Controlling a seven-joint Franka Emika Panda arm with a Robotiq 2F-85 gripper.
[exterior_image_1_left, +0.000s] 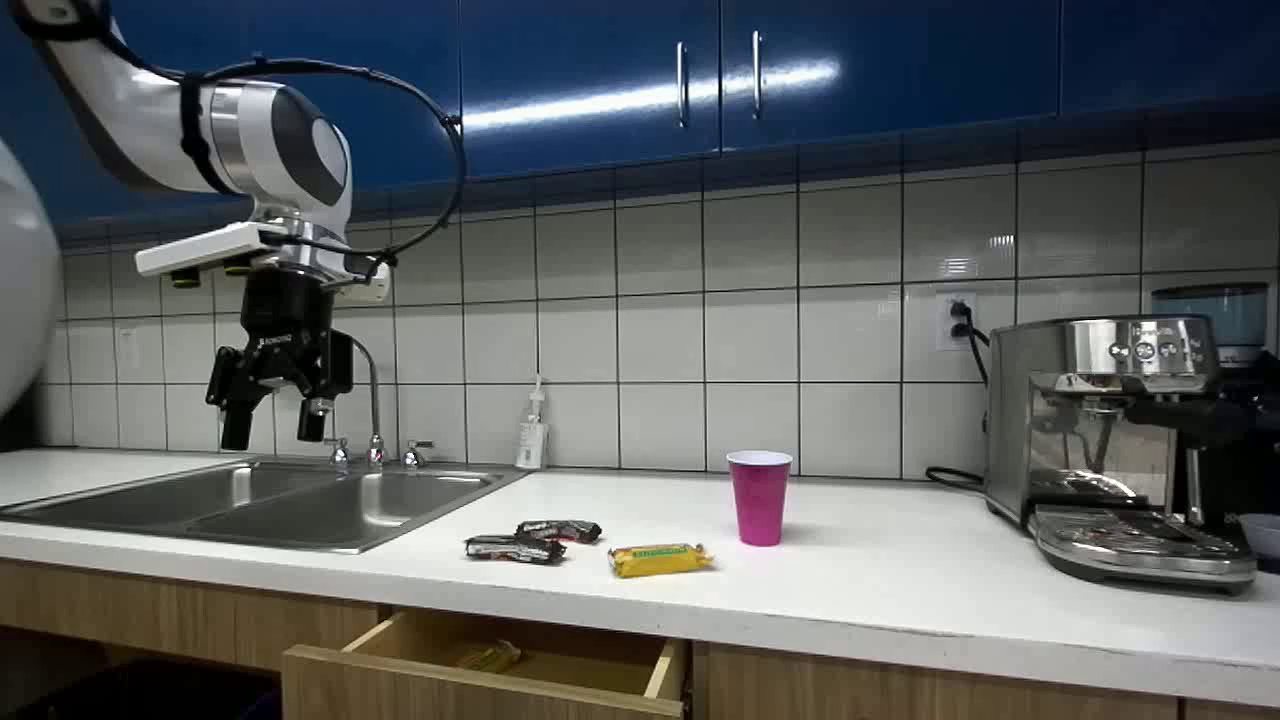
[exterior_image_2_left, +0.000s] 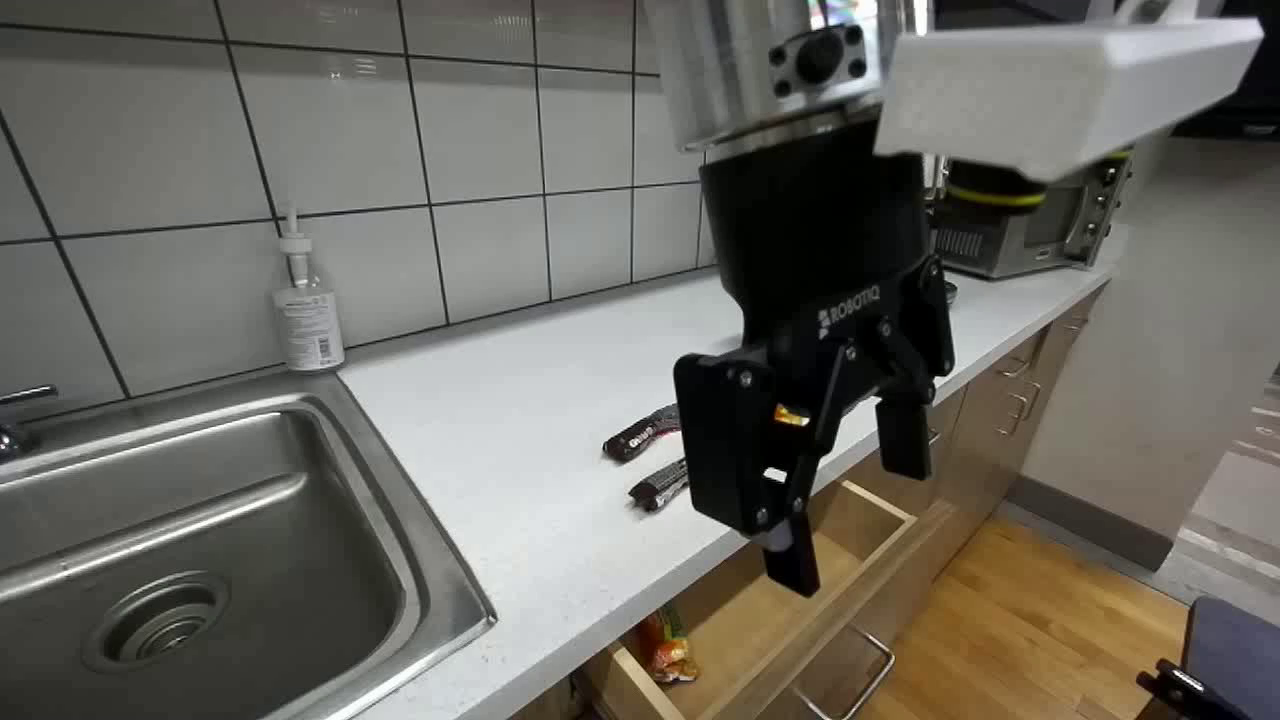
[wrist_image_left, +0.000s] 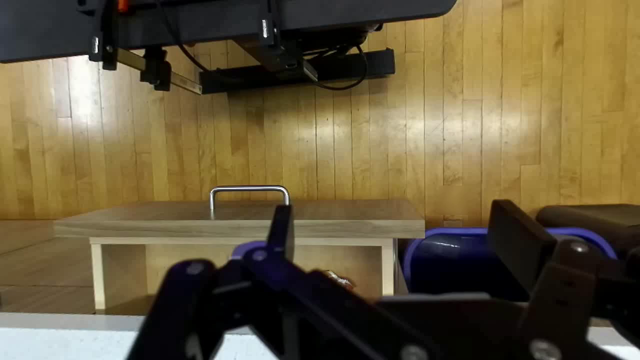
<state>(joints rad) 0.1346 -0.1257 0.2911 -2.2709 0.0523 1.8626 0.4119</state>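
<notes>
Robot arm (exterior_image_1_left: 285, 150) slopes down from the upper left corner of an exterior view, its base end cut off by the frame, then bends so that the black Robotiq gripper (exterior_image_1_left: 274, 432) hangs fingers-down in mid-air, well above the white counter (exterior_image_1_left: 880, 570). Its two fingers (exterior_image_1_left: 236, 428) stand wide apart with a bare gap between them. Lower down, a wooden drawer (exterior_image_2_left: 740, 625) juts open under the counter's edge, and a wrapped snack (exterior_image_2_left: 666, 648) lies in it, toward the end nearer the sink (exterior_image_1_left: 345, 515); in the wrist view the gripper itself covers most of that snack, and I can't make out its brand. Two dark-wrapped bars (exterior_image_1_left: 515, 548) lie close together on the counter near a yellow packet (exterior_image_1_left: 655, 560), with a pink cup (exterior_image_1_left: 760, 498) upright beyond it. In an exterior view the gripper's linkage (exterior_image_2_left: 826, 420) blocks the bars' far ends and lets only a chip of yellow through. A pale curved shape (exterior_image_1_left: 20, 290) is cut off at the left edge in an exterior view; I cannot tell what it is.
</notes>
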